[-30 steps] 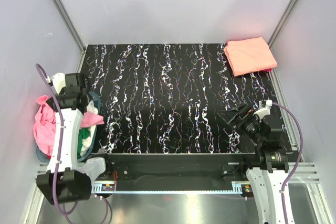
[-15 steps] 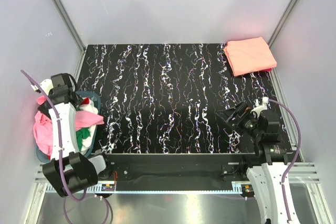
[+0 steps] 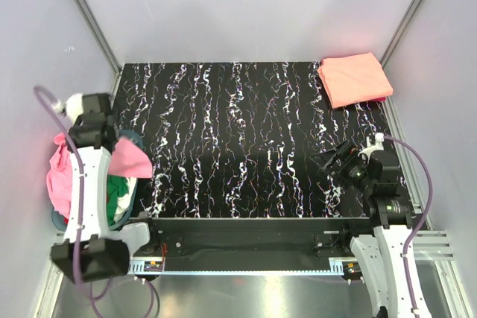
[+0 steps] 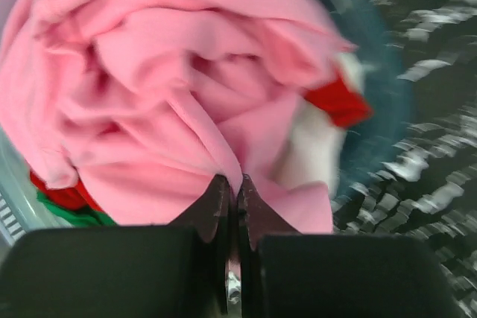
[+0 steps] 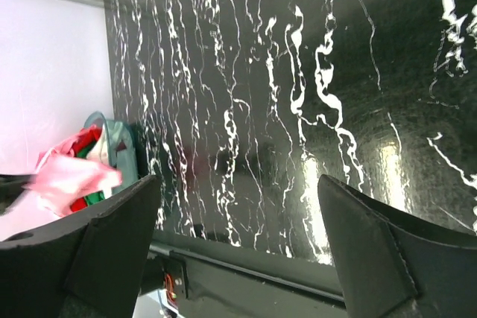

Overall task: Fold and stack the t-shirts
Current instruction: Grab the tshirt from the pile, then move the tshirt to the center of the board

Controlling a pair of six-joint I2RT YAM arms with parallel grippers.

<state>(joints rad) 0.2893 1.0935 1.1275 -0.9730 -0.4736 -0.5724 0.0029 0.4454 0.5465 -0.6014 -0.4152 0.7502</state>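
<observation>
Near left: basket (image 3: 140,141), round, blue-grey, at the counter's (image 3: 238,139) near left edge. It is heaped with loose shirts.

- Pink shirt (image 4: 186,72) on top, crumpled, taking up most of the heap. Part of it hangs over the basket's outer left side, and another flap lies over the rim on the counter side.
- Red shirt (image 4: 339,102) shows at the rim and again low on the left under the pink.
- Green shirt (image 4: 74,214) is a small patch at the bottom of the heap.
- White shirt (image 4: 313,147) lies between the pink and the basket wall.

Left hand (image 4: 233,188) is over the basket, fingers pressed together and pinching a ridge of the pink shirt. The cloth rises to a peak where they meet. The arm runs from its base at the near edge up across the basket.

Near right: right hand (image 5: 237,181) is above the counter's near right part, pointing across it toward the basket. Its fingers are spread wide with nothing between them and touch no cloth.

Middle: the counter is black with white marbled streaks. No shirt lies on this stretch.

Far right corner: salmon shirt (image 3: 354,78), folded into a flat rectangle and lying on the counter, well apart from both hands and from the basket.
</observation>
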